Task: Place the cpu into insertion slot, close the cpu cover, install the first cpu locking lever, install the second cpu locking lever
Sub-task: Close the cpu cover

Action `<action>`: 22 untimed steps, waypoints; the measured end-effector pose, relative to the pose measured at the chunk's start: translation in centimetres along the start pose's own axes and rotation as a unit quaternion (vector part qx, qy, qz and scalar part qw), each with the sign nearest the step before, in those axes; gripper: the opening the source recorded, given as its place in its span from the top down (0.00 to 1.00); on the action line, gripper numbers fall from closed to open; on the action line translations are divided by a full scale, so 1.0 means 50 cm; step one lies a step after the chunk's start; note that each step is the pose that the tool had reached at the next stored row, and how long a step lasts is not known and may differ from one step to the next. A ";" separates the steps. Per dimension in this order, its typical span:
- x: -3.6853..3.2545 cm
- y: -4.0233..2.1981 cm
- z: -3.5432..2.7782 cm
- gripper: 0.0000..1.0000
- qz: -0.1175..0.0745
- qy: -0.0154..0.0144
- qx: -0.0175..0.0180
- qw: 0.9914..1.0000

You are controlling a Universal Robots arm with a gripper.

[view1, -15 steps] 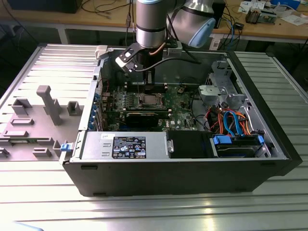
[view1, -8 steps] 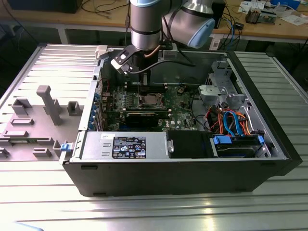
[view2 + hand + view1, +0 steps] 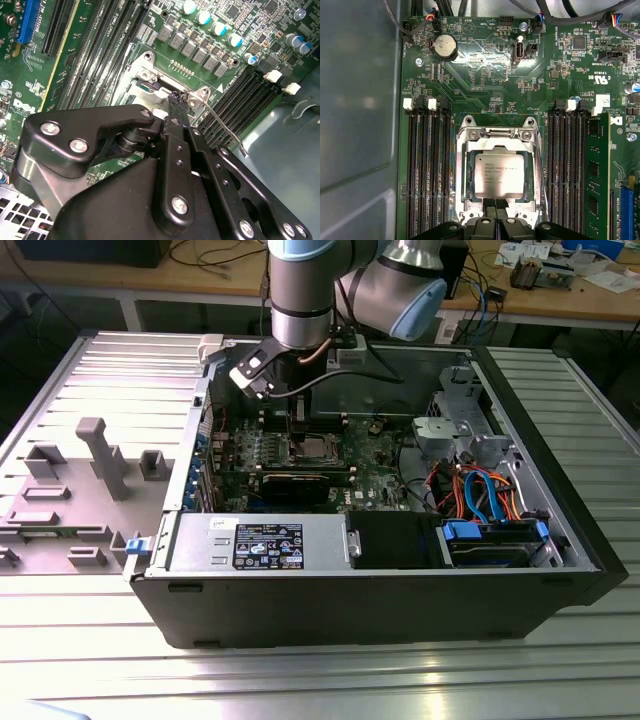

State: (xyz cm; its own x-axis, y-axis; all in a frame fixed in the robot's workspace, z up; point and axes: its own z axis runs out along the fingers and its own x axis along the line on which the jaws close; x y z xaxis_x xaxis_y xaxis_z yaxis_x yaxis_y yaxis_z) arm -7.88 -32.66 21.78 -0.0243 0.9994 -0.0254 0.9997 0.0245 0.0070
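The cpu (image 3: 499,175) lies flat in the insertion slot (image 3: 468,121) on the green motherboard, its silver top facing up. The cpu cover (image 3: 470,167) lies down as a silver frame around the chip. My gripper (image 3: 495,205) stands at the socket's edge, shut with nothing between its fingers. In the second wrist view the gripper (image 3: 176,98) touches the socket rim beside the hinge of a thin wire locking lever (image 3: 222,125), which sticks out away from the socket. In the exterior view the gripper (image 3: 300,428) hangs just above the cpu (image 3: 315,448) inside the open computer case.
Black memory slots (image 3: 427,170) flank the socket on both sides, with a memory module (image 3: 596,170) in one. The case wall (image 3: 360,125) is close by. Coloured cables (image 3: 480,490), a drive cage (image 3: 460,420) and the power supply (image 3: 260,543) fill the case. A grey fixture tray (image 3: 80,480) lies outside.
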 end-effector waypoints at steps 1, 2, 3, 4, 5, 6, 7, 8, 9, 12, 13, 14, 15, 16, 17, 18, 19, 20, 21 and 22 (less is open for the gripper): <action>-0.001 0.000 0.000 0.89 0.000 0.000 0.000 1.000; -0.003 0.000 0.000 0.89 0.000 0.000 0.000 1.000; -0.004 0.000 0.000 0.89 0.000 0.000 0.000 1.000; -0.004 0.000 0.000 0.89 0.000 0.000 0.000 1.000; -0.004 0.000 0.000 0.89 0.000 0.000 0.000 1.000; -0.004 0.000 0.000 0.89 0.000 0.000 0.000 1.000; -0.004 0.000 0.000 0.89 0.000 0.000 0.000 1.000; -0.004 0.000 0.000 0.89 0.000 0.000 0.000 1.000; -0.004 0.000 0.000 0.89 0.000 0.000 0.000 1.000; -0.004 0.000 0.000 0.89 0.000 0.000 0.000 1.000; -0.004 0.000 0.000 0.89 0.000 0.000 0.000 1.000; -0.004 0.000 0.000 0.89 0.000 0.000 0.000 1.000; -0.004 0.000 0.000 0.89 0.000 0.000 0.000 1.000; -0.004 0.000 0.000 0.89 0.000 0.000 0.000 1.000; -0.005 0.000 0.000 0.89 0.000 0.000 0.000 1.000; -0.005 0.000 0.001 0.89 0.000 0.000 0.000 1.000; -0.005 -0.001 0.005 0.89 0.000 0.000 0.000 1.000; -0.004 -0.001 0.014 0.89 0.000 0.000 0.000 1.000; -0.004 -0.001 0.020 0.89 0.000 0.000 0.000 1.000; -0.004 -0.001 0.025 0.89 0.000 0.000 0.000 1.000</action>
State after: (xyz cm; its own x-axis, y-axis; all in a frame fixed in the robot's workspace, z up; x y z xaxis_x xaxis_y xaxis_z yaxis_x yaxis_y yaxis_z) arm -7.92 -32.91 20.54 -0.0244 0.9994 -0.0258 0.9997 0.0246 0.0066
